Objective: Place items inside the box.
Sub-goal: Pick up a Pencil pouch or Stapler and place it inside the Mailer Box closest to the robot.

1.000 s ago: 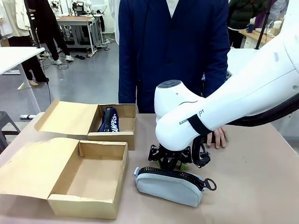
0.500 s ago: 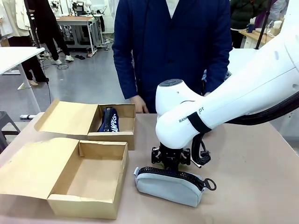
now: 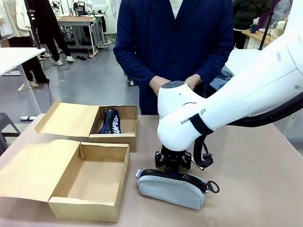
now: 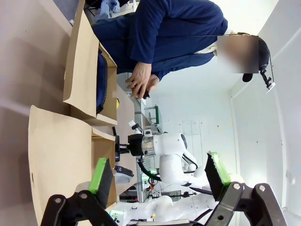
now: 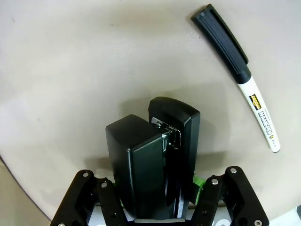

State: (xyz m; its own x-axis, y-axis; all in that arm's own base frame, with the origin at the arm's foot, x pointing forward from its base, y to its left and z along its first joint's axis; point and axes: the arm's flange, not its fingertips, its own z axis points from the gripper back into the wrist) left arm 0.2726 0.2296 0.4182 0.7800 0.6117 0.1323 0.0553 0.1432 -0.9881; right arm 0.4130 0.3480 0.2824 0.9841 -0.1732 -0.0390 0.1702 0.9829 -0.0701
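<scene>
Since a second ago the person's hand has come off the table beside the right claw. Both of the person's hands are now clasped in front of the body, beyond and above that claw. The claw itself has turned slightly on its wrist and stays low over the table. In the right wrist view its fingers are clamped on the black stapler, which stands up between them with its far end towards the table; whether that end touches the surface cannot be told. Beyond the claw's tips and off to one side in that view, the black marker lies flat on the table, well apart from the stapler, its black cap away from the claw. Just on the robot's side of the right claw lies the pale grey-blue case, its black zip running along the top edge right under the claw. To the left of the claw stand two open cardboard boxes. The near box has its flap spread out to the left. The far box holds the navy pouch, which leans inside it. The left claw has its green pads spread wide with nothing between them, and the two boxes lie beyond its tips.
</scene>
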